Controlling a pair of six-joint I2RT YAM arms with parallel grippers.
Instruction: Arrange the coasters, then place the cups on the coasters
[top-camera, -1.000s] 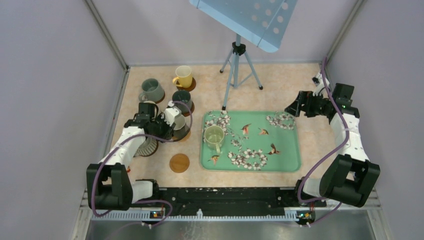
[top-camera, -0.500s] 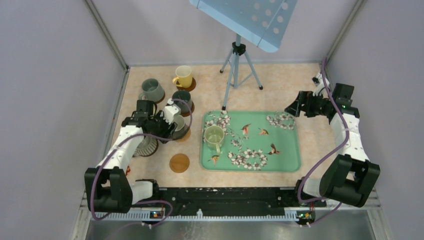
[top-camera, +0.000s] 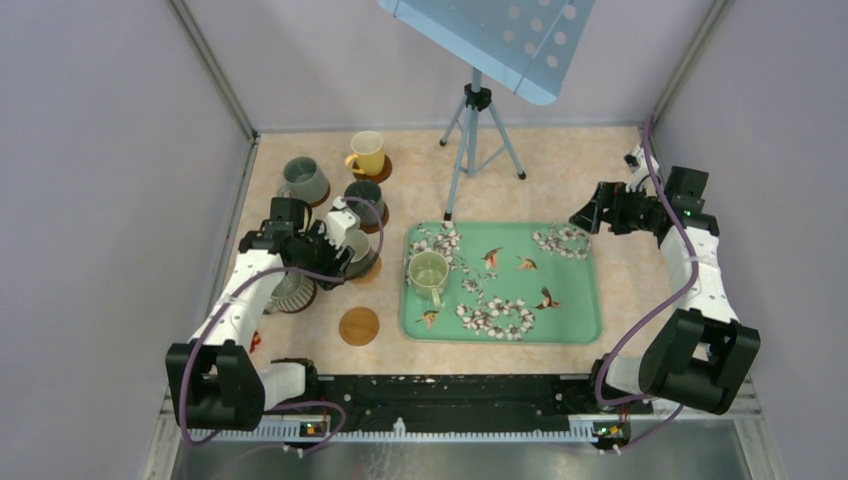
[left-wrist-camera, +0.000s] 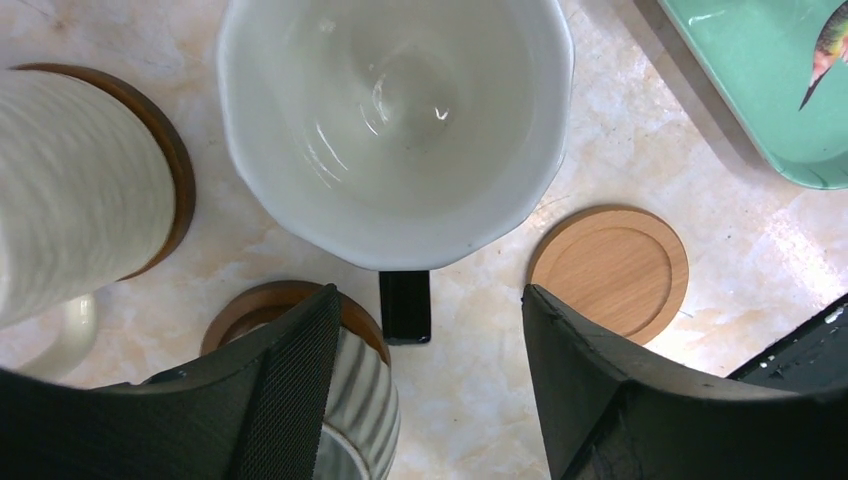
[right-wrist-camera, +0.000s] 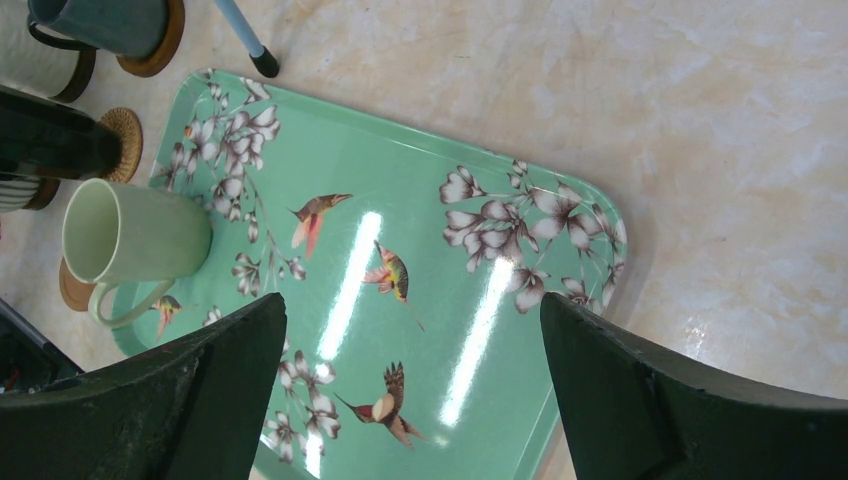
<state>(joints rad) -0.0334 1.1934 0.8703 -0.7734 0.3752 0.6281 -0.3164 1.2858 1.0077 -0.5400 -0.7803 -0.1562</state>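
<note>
Top external view: the left gripper (top-camera: 335, 238) hangs over the left half of the worktop (top-camera: 560, 165). It is directly above the black mug (top-camera: 360, 252), which stands just beside the left edge of the green floral tray (top-camera: 570, 300). Toward the far left corner, the yellow mug (top-camera: 367, 152) sits on a coaster (top-camera: 384, 168), with the grey mug (top-camera: 303, 180) and dark green mug (top-camera: 364, 198) near it. The ribbed grey mug (top-camera: 293, 290) stands closer to the left edge. One bare coaster (top-camera: 359, 326) lies toward the near edge. The pale green mug (top-camera: 428, 272) stands upright on the left part of the tray. The right gripper (top-camera: 585, 215) is held above the worktop by the tray's far right corner. A tripod (top-camera: 478, 125) stands near the far edge. Left wrist view: the jaws are apart, one on each side of the black mug's handle, with a gap on both sides and nothing clamped. The mug is upright, its white inside showing. The cream mug (left-wrist-camera: 70, 190) rests on a brown disc to one side, and the ribbed grey mug sits on another, partly behind a finger (left-wrist-camera: 290, 390). The bare coaster lies apart from the black mug. Right wrist view: the jaws stand wide apart above the tray, holding nothing. The pale green mug stands at the tray's edge.
</note>
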